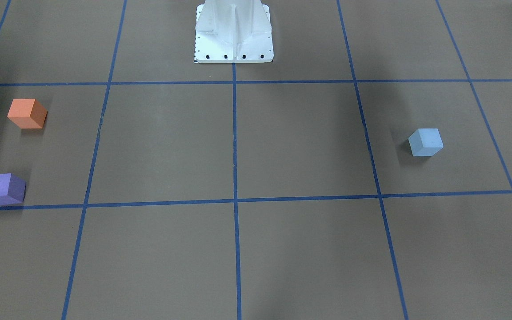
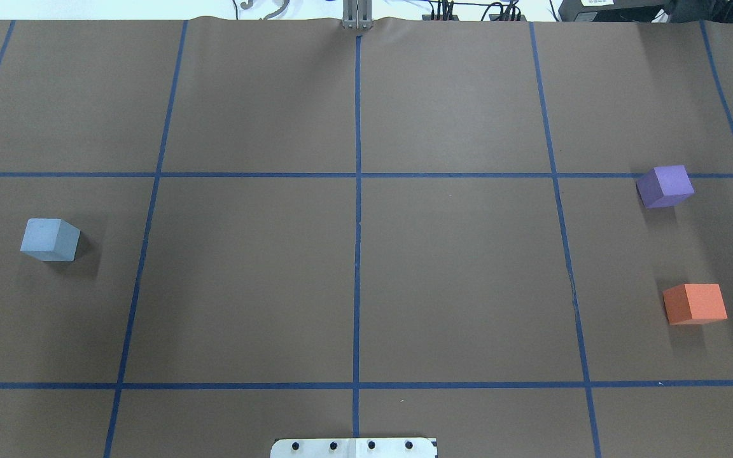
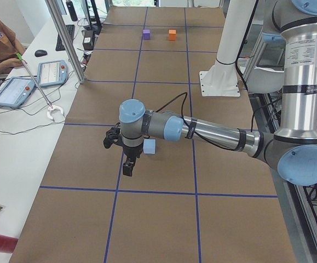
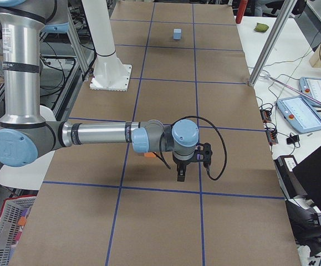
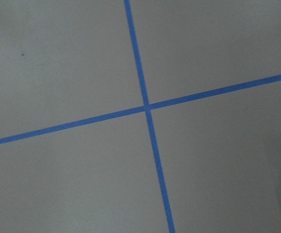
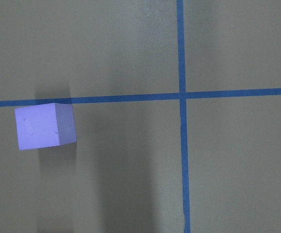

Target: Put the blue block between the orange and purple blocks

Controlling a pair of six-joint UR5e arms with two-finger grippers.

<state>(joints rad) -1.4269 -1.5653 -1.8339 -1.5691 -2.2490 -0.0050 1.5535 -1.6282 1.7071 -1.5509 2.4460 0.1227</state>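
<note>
Nothing placed yet: the pale blue foam cube (image 2: pixel 50 240) sits alone at the overhead's left, with the orange foam cube (image 2: pixel 695 303) and purple foam cube (image 2: pixel 664 186) far right. Can't tell if the left gripper (image 3: pixel 127 168) or right gripper (image 4: pixel 181 175) is spread or closed.

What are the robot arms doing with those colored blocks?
Nothing is being held yet. The blue block sits alone on the robot's left side of the table, with the left hand hanging near it. The orange block and purple block sit apart on the right side, leaving a gap between them. The right hand hangs over there.
</note>
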